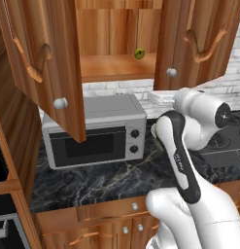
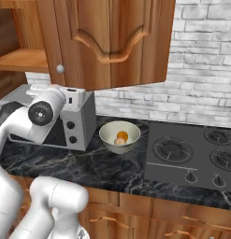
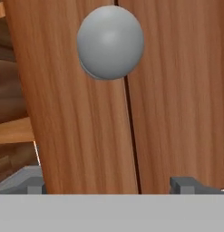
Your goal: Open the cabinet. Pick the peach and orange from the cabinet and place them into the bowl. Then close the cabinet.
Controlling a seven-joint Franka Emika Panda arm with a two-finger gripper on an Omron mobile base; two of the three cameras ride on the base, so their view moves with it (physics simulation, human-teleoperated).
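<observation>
Kitchen sim, dark marble table (image 1: 107,180) under a white brick backsplash. Left to right in the left base view: left cabinet door (image 1: 43,63) swung wide open with its knob at about 6 o'clock on the panel, microwave (image 1: 94,131) below it, open cabinet (image 1: 116,68) shelf behind with just a small green-yellow fruit (image 1: 139,53) on it, then the right door (image 1: 189,44), also standing out from the frame. Right base view: bowl (image 2: 119,136) sits on the table between microwave and stove (image 2: 191,158), with the orange (image 2: 122,136) and the peach (image 2: 119,141) inside it, touching each other. So both fruits look placed; closing the doors is what's left, I'd say. Hand view: tool (image 3: 111,186) is spread wide, nothing between the fingertips, pointing straight at the right door's edge. The round silver knob (image 3: 110,43) lies at 12 o'clock from the tool, close ahead, door edge running vertically down between the two tips. Next move turns on that: knob is dead centre laterally but above the tool line. Judgement: either raise to take the knob or push the panel flat to swing it shut. Left door is farther off, second.
</observation>
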